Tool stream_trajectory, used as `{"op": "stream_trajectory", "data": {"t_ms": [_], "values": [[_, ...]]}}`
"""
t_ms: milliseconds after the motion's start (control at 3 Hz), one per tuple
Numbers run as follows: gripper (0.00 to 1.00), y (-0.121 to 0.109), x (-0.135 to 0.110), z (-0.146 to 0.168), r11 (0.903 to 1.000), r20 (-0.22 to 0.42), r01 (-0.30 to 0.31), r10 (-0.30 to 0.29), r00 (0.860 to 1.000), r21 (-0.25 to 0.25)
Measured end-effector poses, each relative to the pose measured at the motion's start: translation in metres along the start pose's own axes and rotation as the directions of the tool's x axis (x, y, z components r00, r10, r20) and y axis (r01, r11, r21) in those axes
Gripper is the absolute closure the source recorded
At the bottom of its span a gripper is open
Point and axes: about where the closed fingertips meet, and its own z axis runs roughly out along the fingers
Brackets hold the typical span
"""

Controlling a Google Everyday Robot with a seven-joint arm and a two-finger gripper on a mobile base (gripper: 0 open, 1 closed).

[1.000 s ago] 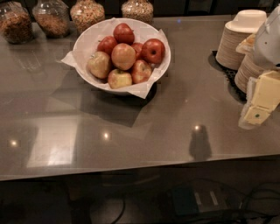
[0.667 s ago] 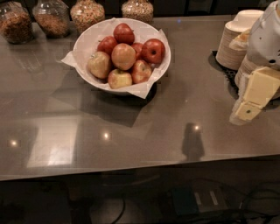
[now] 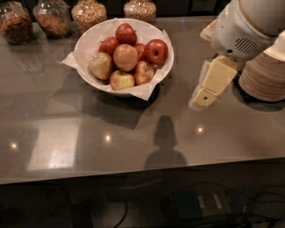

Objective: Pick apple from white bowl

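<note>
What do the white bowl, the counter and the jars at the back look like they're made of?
White bowl: smooth, opaque white, probably glazed ceramic, possibly plastic. Counter: glossy grey, mirroring light spots, so polished stone or laminate. Jars: clear, contents show through, likely glass. The gripper, matte cream, apparently plastic, hangs over the counter right of the bowl.

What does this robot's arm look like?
The arm is a rounded white shell with a small slotted vent. Its gripper, hanging over the table beside the white bowl, is pale yellow and blocky, with a small dark dot near the tip.
</note>
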Motion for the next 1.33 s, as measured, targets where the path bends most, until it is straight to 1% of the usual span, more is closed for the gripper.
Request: {"op": "stream_trajectory", "data": {"t_ms": [333, 667, 1000, 1333], "values": [[0.0, -0.015, -0.03, 0.021, 0.9996, 0.067, 0.005, -0.007, 0.998, 0.027], [0.0, -0.032, -0.052, 0.047, 0.9981, 0.122, 0.03, -0.036, 0.992, 0.054], [0.0, -0.051, -0.069, 0.077, 0.9955, 0.155, 0.054, -0.066, 0.986, 0.078], [0.0, -0.07, -0.088, 0.102, 0.9941, 0.173, 0.057, -0.072, 0.982, 0.093]]}}
